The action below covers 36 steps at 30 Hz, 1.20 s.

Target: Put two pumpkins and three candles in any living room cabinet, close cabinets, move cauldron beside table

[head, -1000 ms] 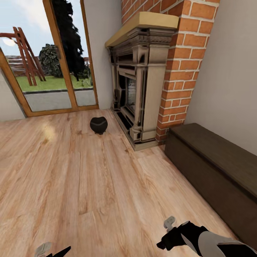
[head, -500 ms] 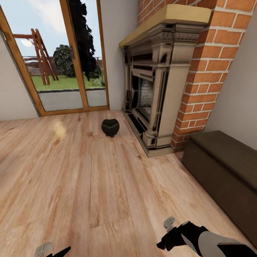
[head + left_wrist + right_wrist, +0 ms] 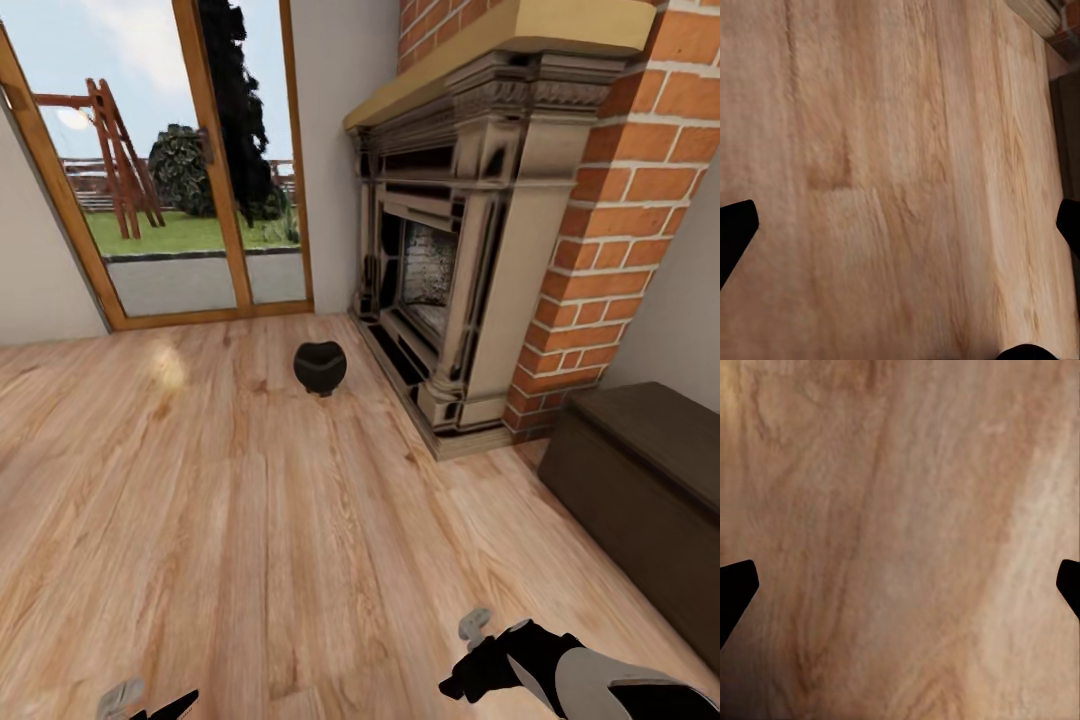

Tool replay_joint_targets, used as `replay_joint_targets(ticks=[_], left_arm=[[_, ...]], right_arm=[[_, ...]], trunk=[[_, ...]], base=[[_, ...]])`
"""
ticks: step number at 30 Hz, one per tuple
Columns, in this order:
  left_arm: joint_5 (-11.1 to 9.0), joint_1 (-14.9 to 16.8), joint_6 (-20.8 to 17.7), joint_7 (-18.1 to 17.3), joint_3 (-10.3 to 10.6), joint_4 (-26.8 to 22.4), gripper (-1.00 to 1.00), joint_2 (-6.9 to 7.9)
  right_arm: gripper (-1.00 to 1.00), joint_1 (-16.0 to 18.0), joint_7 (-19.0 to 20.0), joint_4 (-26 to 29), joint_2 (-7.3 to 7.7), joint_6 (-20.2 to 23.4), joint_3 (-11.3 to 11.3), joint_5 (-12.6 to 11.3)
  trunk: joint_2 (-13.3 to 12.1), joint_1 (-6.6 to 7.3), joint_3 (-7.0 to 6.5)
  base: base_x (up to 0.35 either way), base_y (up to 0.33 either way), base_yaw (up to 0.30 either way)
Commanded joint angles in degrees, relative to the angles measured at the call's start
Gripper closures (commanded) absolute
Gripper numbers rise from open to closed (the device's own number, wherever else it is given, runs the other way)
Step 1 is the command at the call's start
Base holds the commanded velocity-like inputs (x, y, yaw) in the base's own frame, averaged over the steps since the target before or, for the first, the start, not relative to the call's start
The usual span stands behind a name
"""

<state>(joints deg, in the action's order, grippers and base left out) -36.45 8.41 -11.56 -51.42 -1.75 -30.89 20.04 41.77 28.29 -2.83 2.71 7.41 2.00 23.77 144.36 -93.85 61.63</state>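
The black round-bellied cauldron [image 3: 320,368] stands on the wooden floor in front of the fireplace's near corner, a few metres ahead of me. At the right, against the wall, sits the dark brown cabinet [image 3: 650,480], its front shut flat. My left gripper [image 3: 150,705] hangs low at the head view's bottom edge; in the left wrist view its fingers [image 3: 736,229] stand wide apart over bare floor. My right gripper [image 3: 462,678] is also low, with its fingertips [image 3: 736,585] spread and nothing between them. The pumpkins, candles and table are out of view.
A red brick fireplace [image 3: 480,250] with a carved surround juts out between the cauldron and the cabinet. Behind the cauldron a glass door [image 3: 170,180] with a wooden frame looks onto a garden. Open wooden floor [image 3: 200,520] stretches from me to the cauldron.
The camera has moved forward and turned, so the cauldron, fireplace and cabinet sit further right and look larger. Both arms hold the same pose.
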Motion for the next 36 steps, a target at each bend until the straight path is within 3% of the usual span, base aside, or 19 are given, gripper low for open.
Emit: replay_joint_targets(ticks=[1,36], left_arm=[[-0.5,0.0,-0.6,-0.2,0.0,0.0,-1.00,0.00],[-0.5,0.0,-0.6,-0.2,0.0,0.0,-1.00,0.00]], right_arm=[[-1.00,0.1,0.2,-0.1,-0.02,0.2,0.2,-0.2],[-1.00,0.1,0.3,-0.1,0.02,0.1,0.3,-0.2]], trunk=[[0.0,-0.02,0.05],[0.0,-0.02,0.05]], base=[[0.292,0.232,0.000],[0.287,0.232,0.000]])
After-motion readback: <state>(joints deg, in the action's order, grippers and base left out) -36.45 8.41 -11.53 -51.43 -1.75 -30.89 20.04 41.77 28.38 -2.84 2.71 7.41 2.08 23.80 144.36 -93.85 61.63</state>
